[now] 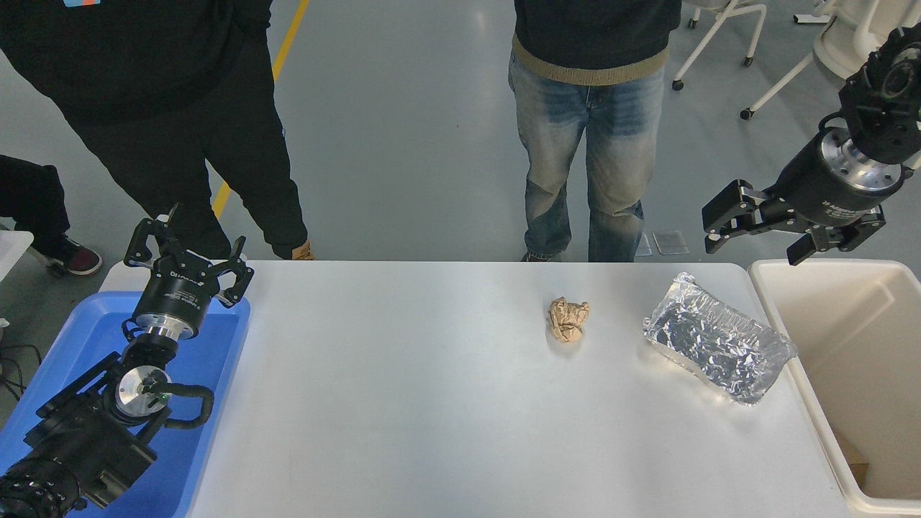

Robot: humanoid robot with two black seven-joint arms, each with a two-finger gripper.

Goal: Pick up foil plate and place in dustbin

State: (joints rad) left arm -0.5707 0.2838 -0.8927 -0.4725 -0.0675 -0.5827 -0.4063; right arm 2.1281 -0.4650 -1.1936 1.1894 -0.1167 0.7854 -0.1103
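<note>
A large beige dustbin stands against the right end of a white table, its smooth inner walls mostly bare, with a small brown scrap showing low in its near corner. The foil plate lies on the table just beside the bin's rim, skewed, its crinkled hollow facing up; one corner reaches the bin's edge. A crumpled brown paper ball sits well to the plate's left. At the table's left end a shallow blue tray holds nothing visible beyond the robot's left arm, which is parked over it, the left gripper pointing away with its fingers spread. The right gripper hangs in the air above the table's far right corner, clear of the plate and bin, its jaws apart and gripping nothing. Beyond the table, two people in dark tops stand on a glossy grey floor crossed by a yellow line; white chair legs on castors show at upper right.
</note>
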